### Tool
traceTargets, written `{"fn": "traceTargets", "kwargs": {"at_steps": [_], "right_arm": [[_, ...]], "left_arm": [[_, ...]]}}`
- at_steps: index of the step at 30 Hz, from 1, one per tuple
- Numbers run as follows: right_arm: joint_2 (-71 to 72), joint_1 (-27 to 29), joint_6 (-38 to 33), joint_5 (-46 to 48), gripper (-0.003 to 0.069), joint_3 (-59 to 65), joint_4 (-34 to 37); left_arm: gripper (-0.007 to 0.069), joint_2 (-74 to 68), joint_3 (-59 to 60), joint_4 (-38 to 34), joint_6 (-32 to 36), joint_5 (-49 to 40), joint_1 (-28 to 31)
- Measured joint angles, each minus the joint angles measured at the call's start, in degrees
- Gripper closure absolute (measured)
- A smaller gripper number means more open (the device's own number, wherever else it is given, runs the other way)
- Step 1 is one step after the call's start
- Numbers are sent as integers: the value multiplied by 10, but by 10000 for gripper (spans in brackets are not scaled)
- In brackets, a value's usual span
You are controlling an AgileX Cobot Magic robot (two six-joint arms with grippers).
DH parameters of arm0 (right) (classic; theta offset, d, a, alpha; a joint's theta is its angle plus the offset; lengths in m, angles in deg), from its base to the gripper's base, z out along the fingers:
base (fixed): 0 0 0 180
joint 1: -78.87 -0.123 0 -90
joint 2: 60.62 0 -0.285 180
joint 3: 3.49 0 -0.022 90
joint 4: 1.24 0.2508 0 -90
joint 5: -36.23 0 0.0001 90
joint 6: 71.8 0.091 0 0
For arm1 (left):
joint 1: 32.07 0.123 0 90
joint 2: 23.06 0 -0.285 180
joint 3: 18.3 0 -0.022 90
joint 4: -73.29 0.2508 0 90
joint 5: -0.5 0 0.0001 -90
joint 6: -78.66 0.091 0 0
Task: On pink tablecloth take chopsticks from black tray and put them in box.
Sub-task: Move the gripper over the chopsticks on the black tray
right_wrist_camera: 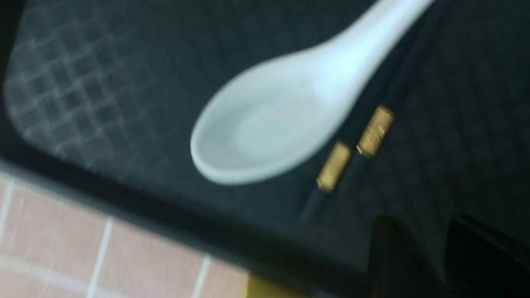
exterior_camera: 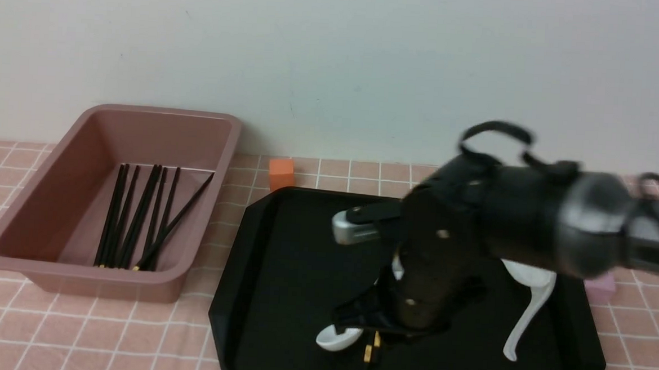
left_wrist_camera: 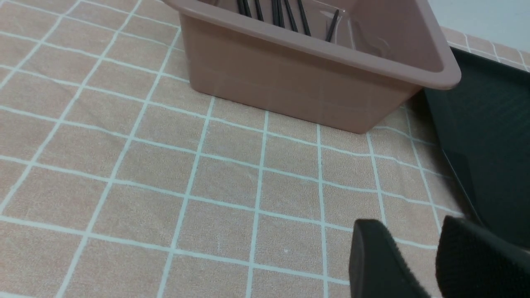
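Note:
The pink tablecloth (exterior_camera: 102,331) covers the table. The box (exterior_camera: 33,243) stands at the left with several chopsticks (exterior_camera: 136,220) lying inside. The black tray (exterior_camera: 280,261) lies to its right. Two chopsticks (exterior_camera: 371,348) with gold bands lie near the tray's front edge, beside a white spoon (exterior_camera: 335,337). My right gripper (exterior_camera: 370,322) hangs low over them. In the right wrist view it (right_wrist_camera: 420,223) is open and empty, just short of the chopsticks (right_wrist_camera: 374,130). My left gripper (left_wrist_camera: 408,223) is open and empty above the tablecloth (left_wrist_camera: 165,165), in front of the box (left_wrist_camera: 298,87).
A second white spoon (exterior_camera: 529,308) lies on the tray's right side, partly under my right arm. An orange cube (exterior_camera: 281,173) sits behind the tray and a pale pink cube (exterior_camera: 600,286) at its right edge. The wall is close behind.

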Motion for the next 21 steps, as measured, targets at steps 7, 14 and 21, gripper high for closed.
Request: {"fn": "traceTargets", "kwargs": {"at_steps": [7,14,21], "right_arm": [[-47,-1,8,0,269,-34,-9],[-63,7,8,-12,256,-37,-9],[-91,19,9,-45,257,-41,1]], "left_arm": [[386,0,0,0,0,0,0],[386,0,0,0,0,0,0],[386,0,0,0,0,0,0]]}}
